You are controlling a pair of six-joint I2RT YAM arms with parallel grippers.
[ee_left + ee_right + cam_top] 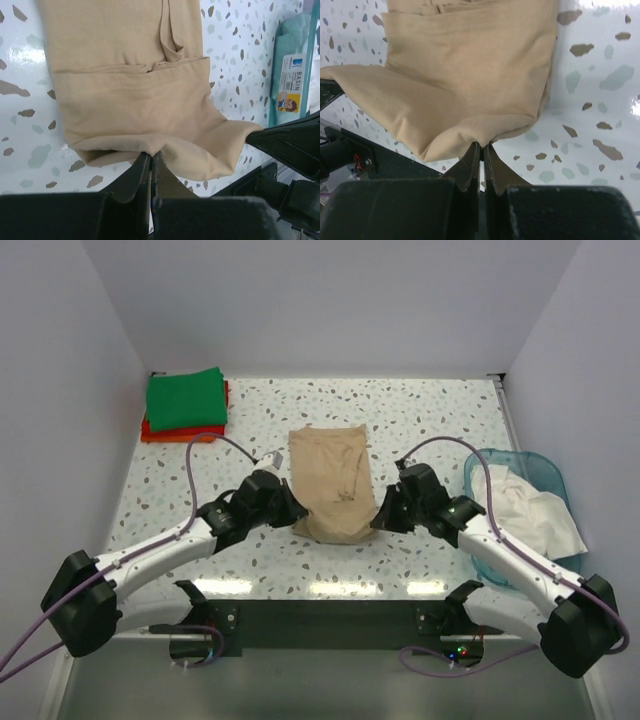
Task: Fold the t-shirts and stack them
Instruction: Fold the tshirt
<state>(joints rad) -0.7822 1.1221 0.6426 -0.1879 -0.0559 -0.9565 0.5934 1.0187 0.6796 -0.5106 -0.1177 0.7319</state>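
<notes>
The tan-beige t-shirt (328, 480) lies mid-worktop (420, 420) — left hand (292, 512) and right hand (382, 518) each pinched tight on its near edge, one at each corner.

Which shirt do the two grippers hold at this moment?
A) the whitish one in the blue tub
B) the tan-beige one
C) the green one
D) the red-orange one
B: the left gripper and the right gripper are each shut on the near edge of the tan-beige shirt at the middle of the table.
</notes>
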